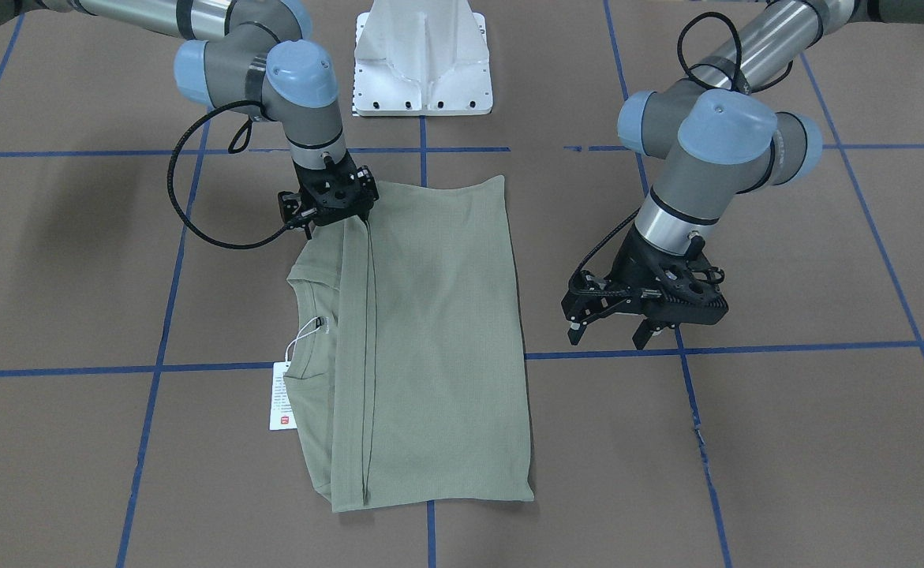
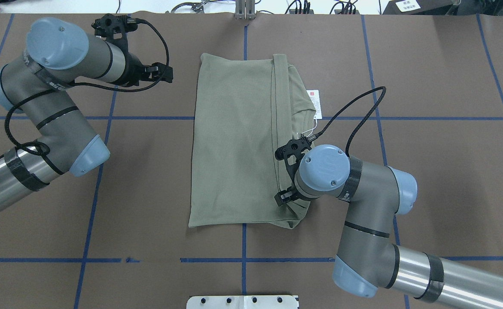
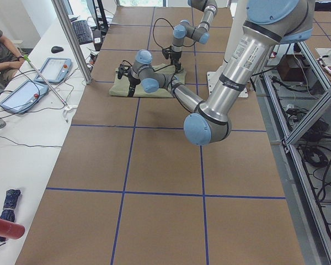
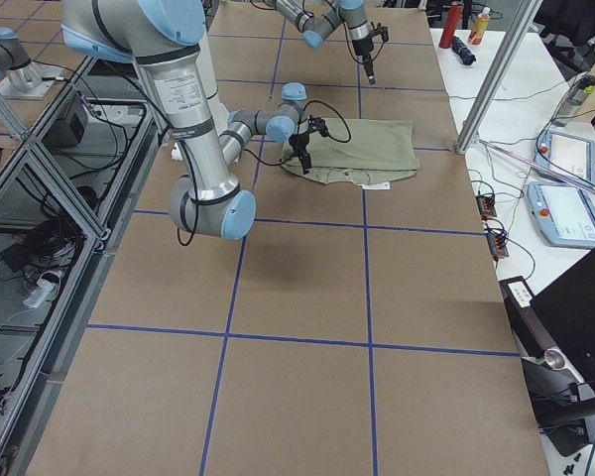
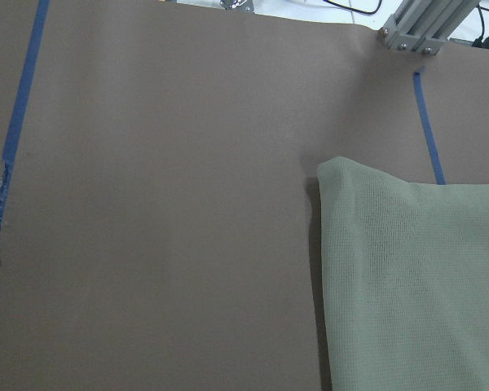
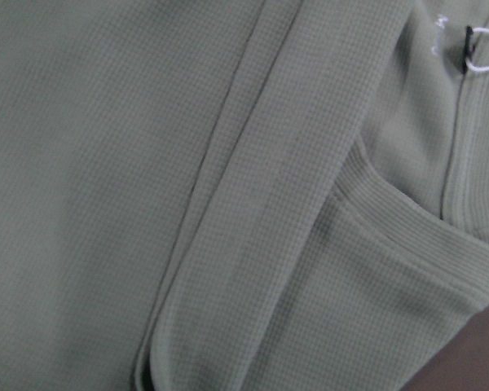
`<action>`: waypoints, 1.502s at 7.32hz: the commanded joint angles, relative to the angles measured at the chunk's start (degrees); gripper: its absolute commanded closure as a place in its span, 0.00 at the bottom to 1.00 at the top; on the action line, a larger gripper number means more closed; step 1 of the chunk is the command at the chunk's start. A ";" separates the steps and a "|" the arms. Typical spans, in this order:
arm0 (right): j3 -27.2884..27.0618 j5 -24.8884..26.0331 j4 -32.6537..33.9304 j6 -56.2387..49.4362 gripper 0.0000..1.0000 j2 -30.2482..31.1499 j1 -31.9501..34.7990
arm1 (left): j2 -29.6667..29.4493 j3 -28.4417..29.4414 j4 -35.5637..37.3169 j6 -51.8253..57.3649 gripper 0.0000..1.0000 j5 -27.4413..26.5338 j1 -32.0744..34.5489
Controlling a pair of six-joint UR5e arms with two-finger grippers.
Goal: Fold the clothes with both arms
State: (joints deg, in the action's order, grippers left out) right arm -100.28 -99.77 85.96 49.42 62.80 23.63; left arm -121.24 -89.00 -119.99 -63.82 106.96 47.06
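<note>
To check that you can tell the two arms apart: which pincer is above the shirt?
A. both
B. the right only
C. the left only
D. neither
B: the right pincer is over the folded edge of the shirt, while the left pincer hangs over the table beside it.
</note>
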 commanded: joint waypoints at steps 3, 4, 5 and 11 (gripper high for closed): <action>-11.13 -0.42 -0.09 -2.22 0.00 13.10 2.47 | -0.57 0.15 -0.07 -0.61 0.00 0.00 -0.39; -11.77 -1.03 0.00 -2.57 0.00 12.35 2.74 | -0.75 0.06 -0.07 -0.61 0.00 0.00 -0.39; -9.78 -0.60 0.00 -2.57 0.00 8.86 2.48 | -0.66 0.06 -0.07 -0.43 0.00 0.00 -0.39; 2.54 0.10 -0.44 -2.40 0.35 -5.15 0.02 | 0.04 0.76 -1.73 0.01 0.00 0.00 -0.48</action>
State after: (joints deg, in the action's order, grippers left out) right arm -98.14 -99.80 85.51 47.02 57.88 24.63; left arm -121.57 -88.51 -120.64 -63.82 106.96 46.64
